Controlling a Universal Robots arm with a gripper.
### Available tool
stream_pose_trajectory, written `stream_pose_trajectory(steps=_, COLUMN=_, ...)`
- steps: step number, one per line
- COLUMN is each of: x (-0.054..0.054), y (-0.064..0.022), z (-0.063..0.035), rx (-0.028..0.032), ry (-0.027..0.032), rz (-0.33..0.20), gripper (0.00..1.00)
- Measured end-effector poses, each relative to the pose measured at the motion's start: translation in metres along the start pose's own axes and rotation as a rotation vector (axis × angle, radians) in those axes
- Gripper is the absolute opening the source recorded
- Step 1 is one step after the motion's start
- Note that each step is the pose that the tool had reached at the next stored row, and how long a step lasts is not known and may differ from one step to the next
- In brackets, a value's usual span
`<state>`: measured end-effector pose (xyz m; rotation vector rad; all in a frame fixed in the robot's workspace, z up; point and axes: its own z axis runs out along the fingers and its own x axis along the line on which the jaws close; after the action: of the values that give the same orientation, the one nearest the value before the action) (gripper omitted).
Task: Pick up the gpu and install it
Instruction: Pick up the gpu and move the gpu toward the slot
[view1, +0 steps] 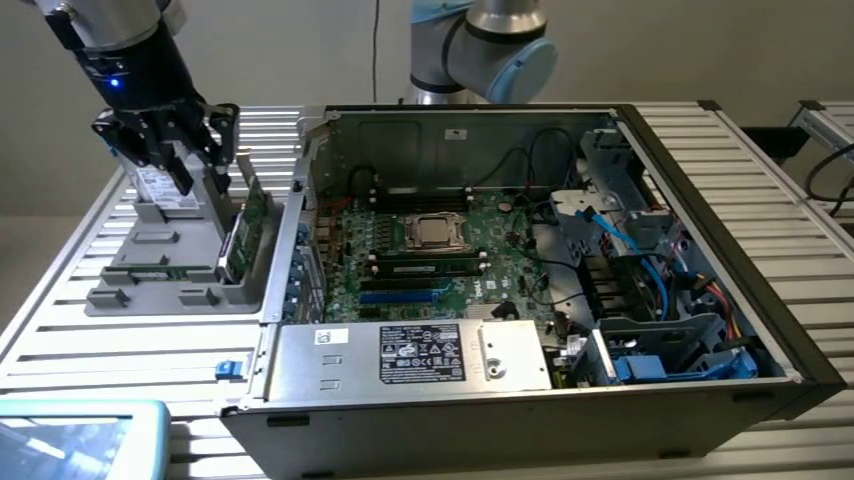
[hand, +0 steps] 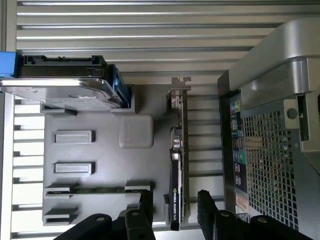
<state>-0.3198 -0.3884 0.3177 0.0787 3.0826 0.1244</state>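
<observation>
The gpu (view1: 248, 232) stands on edge in a slot along the side of the grey holder tray (view1: 147, 290) nearest the case, its silver bracket toward the back. In the wrist view the gpu (hand: 177, 165) appears edge-on, green board and black cooler, with the bracket (hand: 180, 85) at its far end. My gripper (view1: 178, 160) hangs open above the tray, a little toward the exterior view's left of the card. Seen from the wrist, the gripper (hand: 175, 207) has a black finger (hand: 146, 210) on each side of the card's near end, apart from it. Nothing is held.
The open computer case (view1: 694, 130) lies at the tray's right, motherboard (view1: 427, 250) exposed, blue slots (view1: 400, 296) near the power supply (view1: 414, 355). A silver hard drive (hand: 60, 86) and a thin memory stick (hand: 95, 189) also stand in the tray. Slatted table (view1: 80, 350) surrounds everything.
</observation>
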Motion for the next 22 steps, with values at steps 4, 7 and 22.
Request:
stream_pose_trajectory(steps=4, x=0.000, y=-0.0024, z=0.0069, rx=-0.0048, ry=-0.0007, rz=0.001, gripper=0.49)
stream_pose_trajectory(steps=7, x=0.000, y=-0.0030, z=0.0124, rx=-0.0059, ry=-0.0008, rz=0.004, gripper=0.49)
stream_pose_trajectory(steps=22, x=-0.004, y=-0.0045, z=0.0383, rx=-0.0125, ry=-0.0057, rz=0.012, gripper=0.49)
